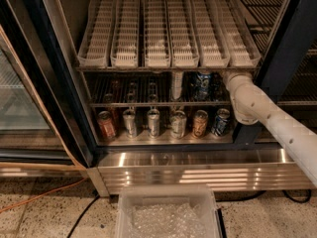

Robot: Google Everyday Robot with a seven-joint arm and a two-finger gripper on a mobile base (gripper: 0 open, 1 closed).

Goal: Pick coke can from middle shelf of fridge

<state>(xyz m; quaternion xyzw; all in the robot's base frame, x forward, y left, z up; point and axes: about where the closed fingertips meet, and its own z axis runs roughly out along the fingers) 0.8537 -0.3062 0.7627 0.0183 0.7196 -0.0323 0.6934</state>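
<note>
Gripper [221,83]: you have it at the right end of the middle shelf [148,104]; you cannot tell its opening.
Fridge [193,158]: door open.

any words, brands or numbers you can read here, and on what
None can be read.
Bottom-row cans: printed labels, too blurred to read.
Blue can on the middle shelf: print too blurred to read.
Gripper, reached into the middle shelf at the right end: no marking legible.
</note>
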